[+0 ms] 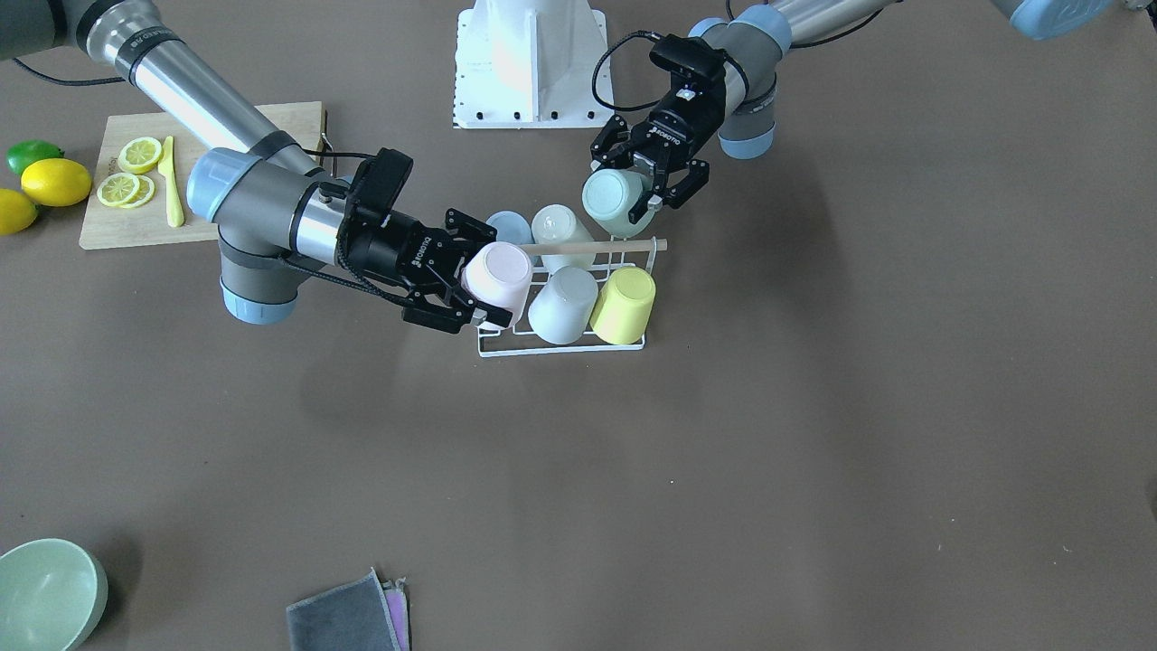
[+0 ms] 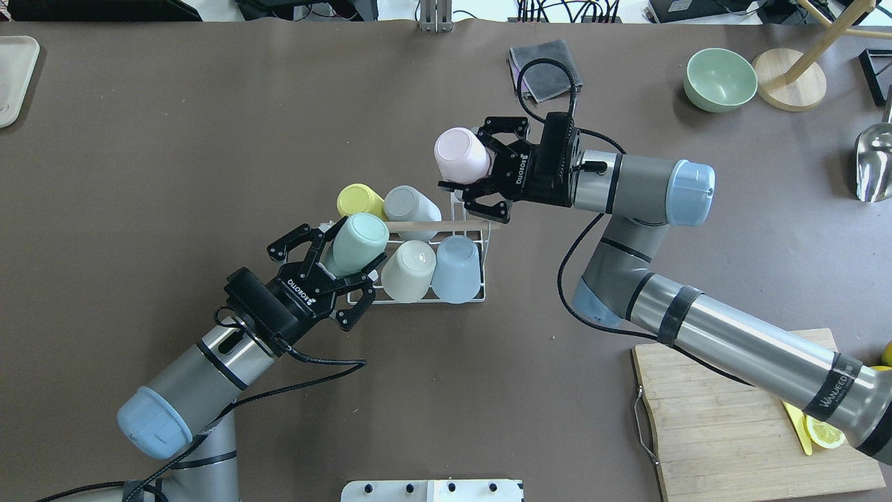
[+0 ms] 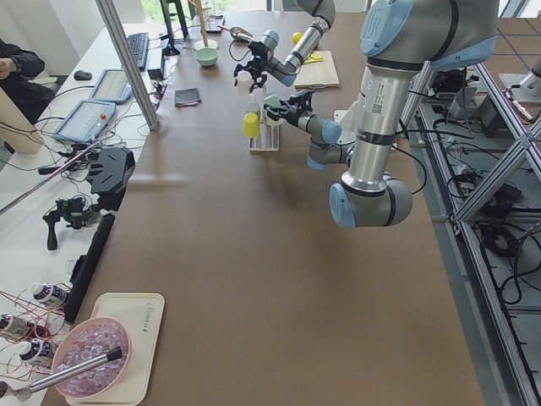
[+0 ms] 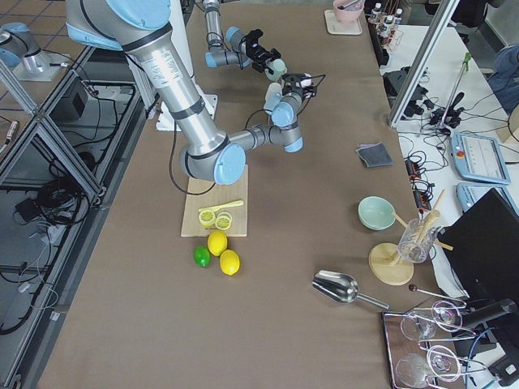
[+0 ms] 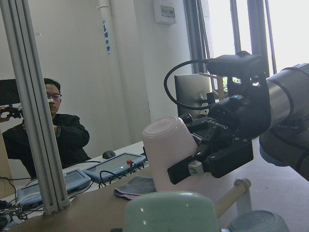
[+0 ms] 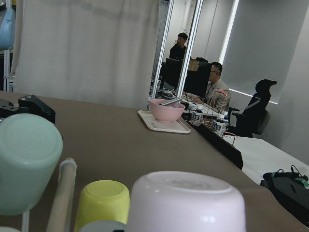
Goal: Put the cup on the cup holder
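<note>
two cups are held at once. the left gripper point(image 2: 346, 259) is closed around a mint-green cup point(image 2: 357, 240), jaws pressed on its sides, the cup's base tilted up and away from the wrist. the right gripper point(image 2: 481, 167) clamps a pink cup point(image 2: 460, 155) the same way, base pointing away from its wrist. the cup holder point(image 2: 483, 279) lies between the two grippers. its wooden rod point(image 2: 460, 223) runs from just beside the left gripper's cup to just beside the right gripper's nearer jaw. four cups sit upside down on its prongs: a yellow cup point(image 2: 359, 201) and a grey cup point(image 2: 410, 206) in the row towards the right gripper, a cream cup point(image 2: 410, 270) and a blue cup point(image 2: 456, 268) in the row beside the left gripper. whether either held cup touches a prong i cannot tell.
</note>
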Motion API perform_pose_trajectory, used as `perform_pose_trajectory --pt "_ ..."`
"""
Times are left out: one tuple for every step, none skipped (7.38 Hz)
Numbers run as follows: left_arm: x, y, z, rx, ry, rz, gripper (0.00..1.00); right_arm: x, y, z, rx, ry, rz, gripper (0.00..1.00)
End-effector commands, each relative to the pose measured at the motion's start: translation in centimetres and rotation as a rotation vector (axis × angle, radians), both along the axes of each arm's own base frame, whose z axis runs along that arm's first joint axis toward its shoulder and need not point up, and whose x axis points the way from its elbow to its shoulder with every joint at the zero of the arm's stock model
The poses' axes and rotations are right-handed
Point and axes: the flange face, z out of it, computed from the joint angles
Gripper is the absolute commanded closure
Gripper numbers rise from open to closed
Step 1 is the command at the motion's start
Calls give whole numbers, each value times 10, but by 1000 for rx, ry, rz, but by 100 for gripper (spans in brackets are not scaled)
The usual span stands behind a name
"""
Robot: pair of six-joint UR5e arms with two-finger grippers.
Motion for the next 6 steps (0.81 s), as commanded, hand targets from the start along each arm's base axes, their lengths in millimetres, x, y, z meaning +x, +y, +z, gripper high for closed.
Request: perform_pose_trajectory --pt "3 0 5 -3 -10 1 100 12 0 2 45 10 -138 100" --pt "4 1 5 -3 -11 3 100 6 -6 13 53 -13 -194 100" --pt "4 1 5 -4 -11 1 88 12 -17 15 62 -9 -208 100" --pt "1 2 5 1 7 1 3 15 -23 9 66 -14 -198 100" --pt "-1 2 4 3 20 1 2 15 -25 2 67 -22 -196 100" --pt "-1 4 6 6 28 4 2 14 -27 -5 55 -32 -198 100"
